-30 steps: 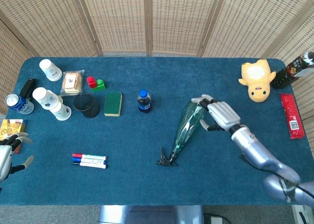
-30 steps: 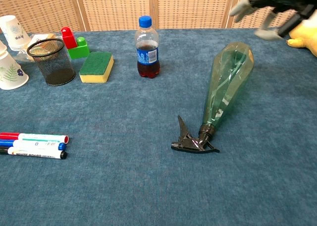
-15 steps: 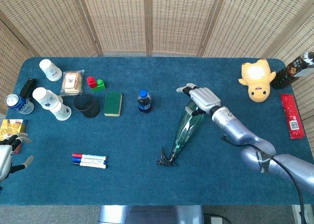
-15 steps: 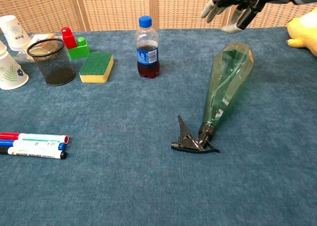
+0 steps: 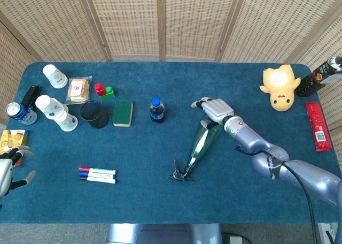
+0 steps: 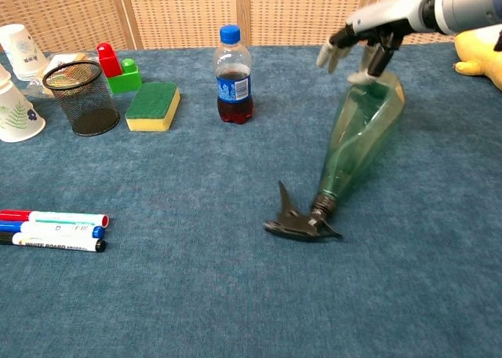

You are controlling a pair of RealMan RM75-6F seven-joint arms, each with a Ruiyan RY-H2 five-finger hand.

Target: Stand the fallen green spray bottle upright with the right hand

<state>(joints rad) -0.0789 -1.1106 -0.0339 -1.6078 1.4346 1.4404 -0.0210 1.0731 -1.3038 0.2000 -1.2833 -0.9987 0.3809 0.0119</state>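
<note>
1. The right hand (image 6: 367, 45) is at the fat base end of the green spray bottle (image 6: 354, 146), fingers spread and draped over it. It touches or nearly touches the base, but I can't make out a proper grip; from here it looks to be holding nothing.
2. The bottle is at mid-table, right of centre. Its black trigger head (image 6: 300, 221) rests on the blue table (image 5: 160, 201) toward the robot, and the base end seems propped up a little under the hand.
3. The risks, as I judge them: the body is smooth and tapered, so fingers pressing on the base alone could slip off and let it drop flat.
4. The trigger head is the only pivot. If it skids on the cloth while the base is lifted, the bottle could spin or roll sideways.
5. The small cola bottle (image 6: 234, 79) is near enough on the left that a wide sweep could knock it.
6. The left hand (image 5: 6, 172) sits at the table's left edge, fingers apart, holding nothing.
7. Writing: the markers (image 6: 51, 231) carry "WHITE BOARD". The cola label and the print on the paper cups (image 5: 56, 113) are too small to read.
</note>
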